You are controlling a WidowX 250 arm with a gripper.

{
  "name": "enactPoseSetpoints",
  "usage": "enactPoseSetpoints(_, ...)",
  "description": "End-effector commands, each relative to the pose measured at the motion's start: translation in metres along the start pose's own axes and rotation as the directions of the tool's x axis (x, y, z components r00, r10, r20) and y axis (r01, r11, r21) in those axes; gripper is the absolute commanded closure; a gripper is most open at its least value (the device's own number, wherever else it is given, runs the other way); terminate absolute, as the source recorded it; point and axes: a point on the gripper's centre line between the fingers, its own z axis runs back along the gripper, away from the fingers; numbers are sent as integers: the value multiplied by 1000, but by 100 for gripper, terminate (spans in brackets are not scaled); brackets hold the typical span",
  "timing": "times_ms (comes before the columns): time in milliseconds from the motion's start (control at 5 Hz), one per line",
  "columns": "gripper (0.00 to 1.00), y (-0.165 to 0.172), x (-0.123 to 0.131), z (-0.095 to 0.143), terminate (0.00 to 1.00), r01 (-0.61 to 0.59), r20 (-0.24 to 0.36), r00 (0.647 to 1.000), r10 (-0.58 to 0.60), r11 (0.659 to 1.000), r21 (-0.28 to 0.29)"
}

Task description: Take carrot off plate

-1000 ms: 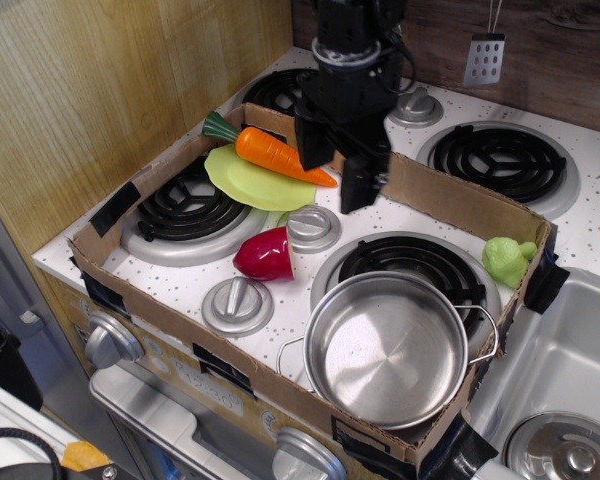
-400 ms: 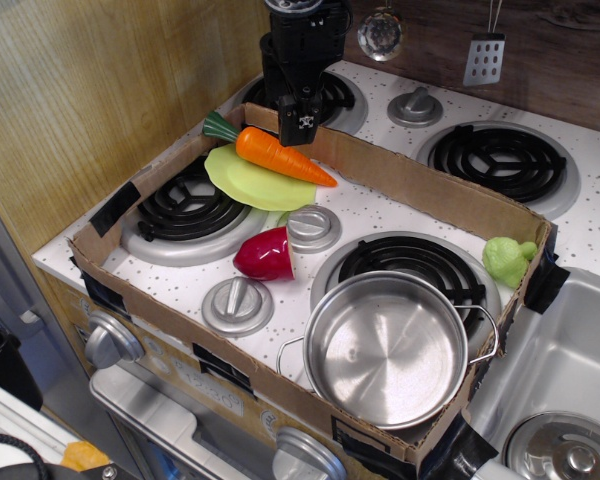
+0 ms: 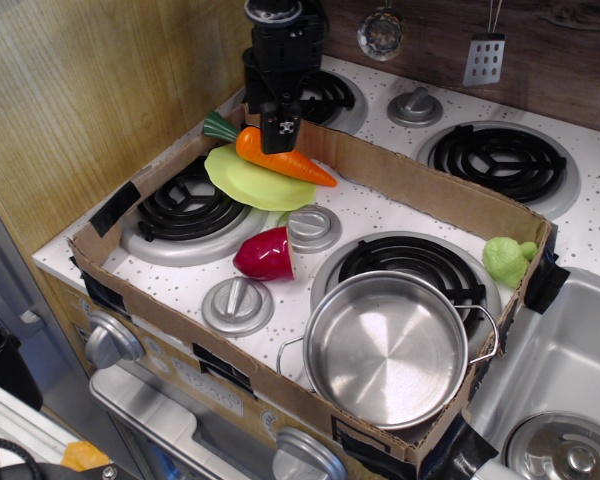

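At the worktop's back-left corner the carrot (image 3: 283, 160) lies across the plate (image 3: 252, 181), and the gripper (image 3: 277, 132), its jaw state hidden from here, sits over the thick end; best to clamp mid-body and lift straight, leaving the plate flat

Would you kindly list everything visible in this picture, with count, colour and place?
Toy plastic orange carrot: one, orange with green top, lying on the plate.
Thin round plastic plate: one, pale yellow-green, back left of the box.
Rounded toy vegetable: one, dark red, box centre.
Steel pot: one, silver, front right.
Round metal knob discs: two in the box, grey.
Lumpy toy: one, light green, right box edge.
Cardboard box wall: one, brown, around the stove burners.
Black coil burners: four, black.
Pincer: one, black, above the carrot's thick end; jaw state unclear.
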Motion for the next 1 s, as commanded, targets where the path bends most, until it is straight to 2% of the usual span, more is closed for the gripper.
enactPoseSetpoints(0, 0, 17, 0, 19, 0, 25, 52, 998, -28, 998, 56)
enactPoseSetpoints(400, 0, 16, -6, 0, 0, 13, 95, 995, -15, 1000, 21)
enactPoseSetpoints(600, 0, 17, -5, -7, 0, 22, 99, 995, -21, 1000, -11)
enactPoseSetpoints(800, 0, 17, -5, -17, 0, 5, 109, 994, 2, 998, -66)
